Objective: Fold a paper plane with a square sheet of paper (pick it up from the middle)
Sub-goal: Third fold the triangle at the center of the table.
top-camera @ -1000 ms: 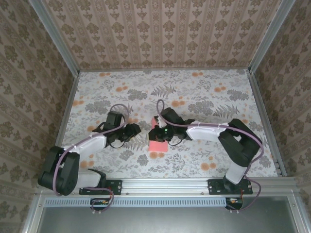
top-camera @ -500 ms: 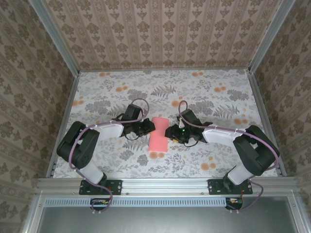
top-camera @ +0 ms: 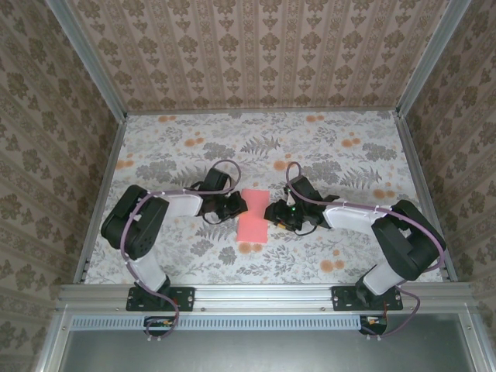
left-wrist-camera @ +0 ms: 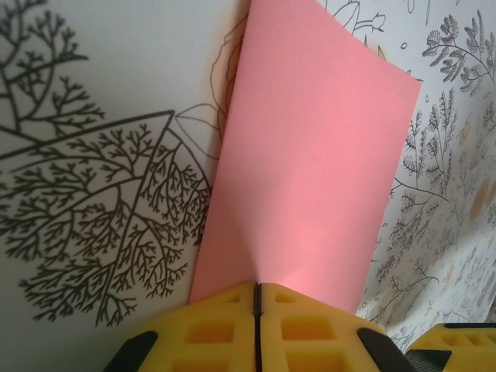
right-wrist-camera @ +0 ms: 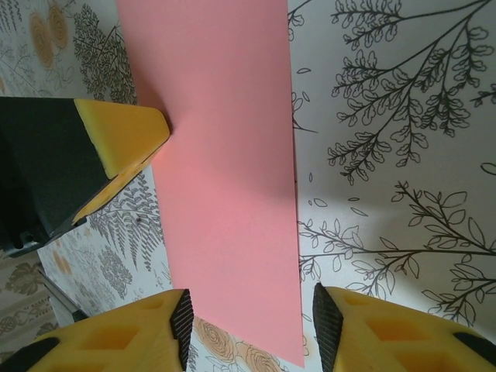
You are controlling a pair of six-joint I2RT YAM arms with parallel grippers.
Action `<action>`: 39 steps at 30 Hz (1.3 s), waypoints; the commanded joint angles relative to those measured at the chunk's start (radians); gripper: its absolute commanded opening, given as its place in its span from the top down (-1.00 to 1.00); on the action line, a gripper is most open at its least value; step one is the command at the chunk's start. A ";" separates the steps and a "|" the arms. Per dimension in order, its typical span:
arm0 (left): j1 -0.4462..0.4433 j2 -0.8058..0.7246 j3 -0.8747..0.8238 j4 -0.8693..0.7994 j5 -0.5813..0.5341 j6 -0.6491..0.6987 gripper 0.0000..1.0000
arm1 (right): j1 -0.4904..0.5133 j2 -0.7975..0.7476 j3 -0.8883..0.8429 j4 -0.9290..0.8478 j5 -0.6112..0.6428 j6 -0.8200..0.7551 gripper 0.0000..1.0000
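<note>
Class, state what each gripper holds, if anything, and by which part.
Left gripper pinches the pink paper by its left edge; right gripper is open, holding nothing.

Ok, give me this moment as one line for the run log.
phase: folding | pink sheet: on table, narrow rectangle | left gripper: shut on sheet's left edge | right gripper: open at sheet's right edge

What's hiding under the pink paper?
The leafy, flowery table cover shows all around the pink paper and runs beneath it. The patch straight underneath is covered, so nothing more can be told. The left gripper pinches one edge.
</note>
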 commanded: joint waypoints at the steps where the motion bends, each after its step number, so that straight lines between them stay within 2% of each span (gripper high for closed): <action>1: -0.001 -0.012 -0.081 -0.071 -0.121 -0.065 0.85 | 0.004 -0.006 -0.019 -0.033 -0.019 0.032 0.06; 10: -0.009 -0.137 -0.178 -0.068 -0.219 -0.163 0.85 | 0.085 0.024 -0.012 -0.053 -0.029 0.063 0.15; 21: -0.015 -0.115 -0.174 -0.073 -0.200 -0.166 0.85 | 0.141 0.098 0.033 -0.057 -0.045 0.048 0.31; 39: -0.015 -0.113 -0.186 -0.069 -0.198 -0.172 0.86 | 0.172 0.158 0.087 -0.004 -0.053 0.043 0.37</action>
